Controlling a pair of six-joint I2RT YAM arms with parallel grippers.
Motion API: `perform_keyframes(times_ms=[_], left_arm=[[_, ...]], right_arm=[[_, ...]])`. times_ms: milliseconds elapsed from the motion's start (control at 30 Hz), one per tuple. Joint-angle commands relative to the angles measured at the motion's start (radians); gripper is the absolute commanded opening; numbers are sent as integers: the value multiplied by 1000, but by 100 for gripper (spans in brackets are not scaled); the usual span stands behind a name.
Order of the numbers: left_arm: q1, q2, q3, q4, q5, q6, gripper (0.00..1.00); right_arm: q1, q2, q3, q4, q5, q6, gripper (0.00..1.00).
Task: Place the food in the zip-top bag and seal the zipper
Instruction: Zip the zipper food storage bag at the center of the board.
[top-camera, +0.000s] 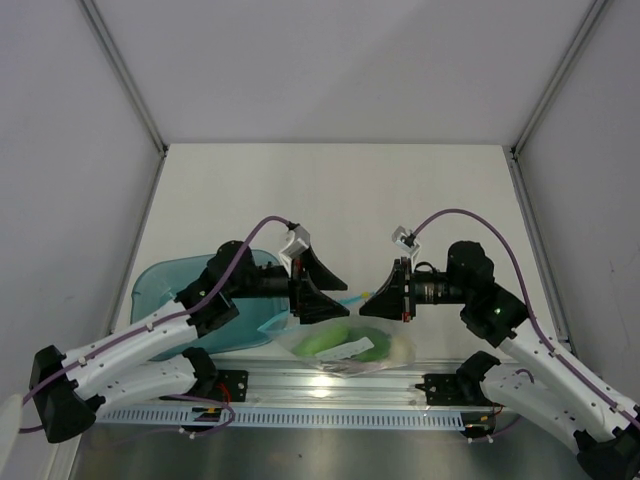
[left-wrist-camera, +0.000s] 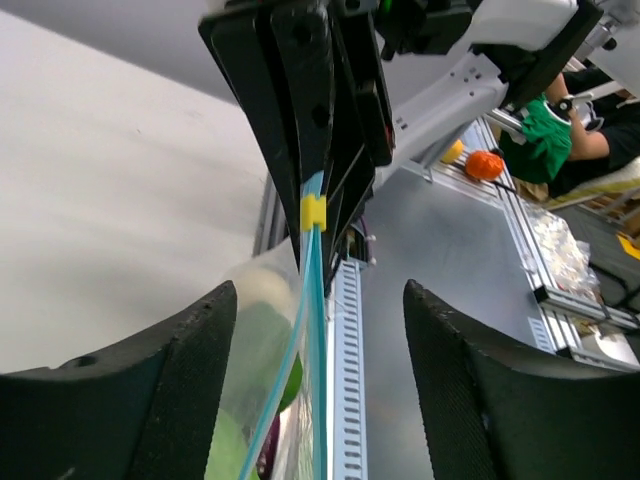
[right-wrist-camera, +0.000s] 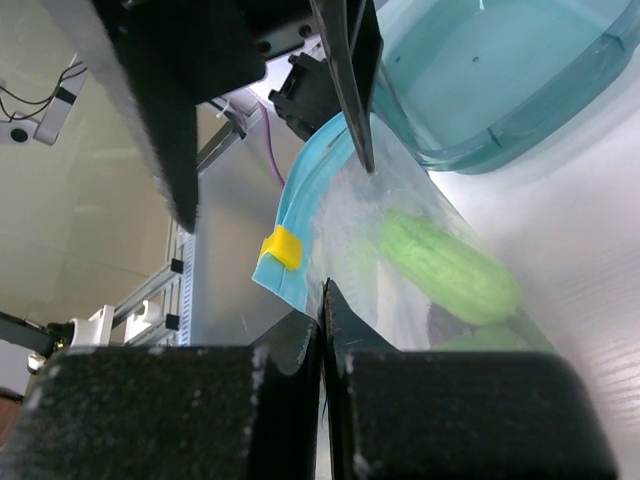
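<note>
The table (top-camera: 330, 190) is pale, and everything sits at its 6 o'clock edge, just ahead of the arm bases. The teal tray (top-camera: 165, 285) lies at 8 o'clock from the table's middle, partly under the left arm. The bag (top-camera: 352, 352) lies at 3 o'clock from the tray and touches its rim. It is clear and bulging, its body resting on the table and its mouth edge lifted toward 12 o'clock.

The food (top-camera: 335, 340) is inside the bag. A long green vegetable (right-wrist-camera: 450, 265) shows plainly through the film, with another green piece at 3 o'clock from it. The other pieces are too blurred to tell apart.

The zipper (top-camera: 350, 298) runs along the raised mouth between the two grippers. The left gripper (left-wrist-camera: 317, 300) has its fingers (left-wrist-camera: 130, 400) spread wide, one on each side of the strip and not touching it. The right gripper (right-wrist-camera: 325, 300) has its fingers pressed together on the zipper's end, at the bag's corner. A small yellow slider (right-wrist-camera: 282, 247) sits on the strip just beside that grip, on the side toward the left gripper.
</note>
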Motion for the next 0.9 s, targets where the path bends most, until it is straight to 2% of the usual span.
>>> perform_keyframes(times_ms=[0, 67, 233, 333, 600, 767, 867], left_arm=[[4, -28, -2, 94, -80, -28, 71], [-9, -18, 4, 88, -118, -17, 77], [-52, -3, 16, 87, -212, 13, 77], [-70, -15, 2, 116, -255, 32, 73], [-81, -5, -15, 159, -236, 29, 57], [-99, 2, -19, 160, -244, 50, 51], [-112, 0, -21, 165, -246, 65, 50]], right_arm=[[25, -21, 7, 23, 52, 32, 0], [43, -18, 17, 11, 70, 31, 0], [76, -17, 23, -8, 113, 38, 0], [94, -24, 22, -11, 145, 45, 0], [103, -44, 33, -32, 179, 48, 0], [105, -43, 45, -28, 179, 71, 0], [102, -37, 57, -37, 181, 86, 0]])
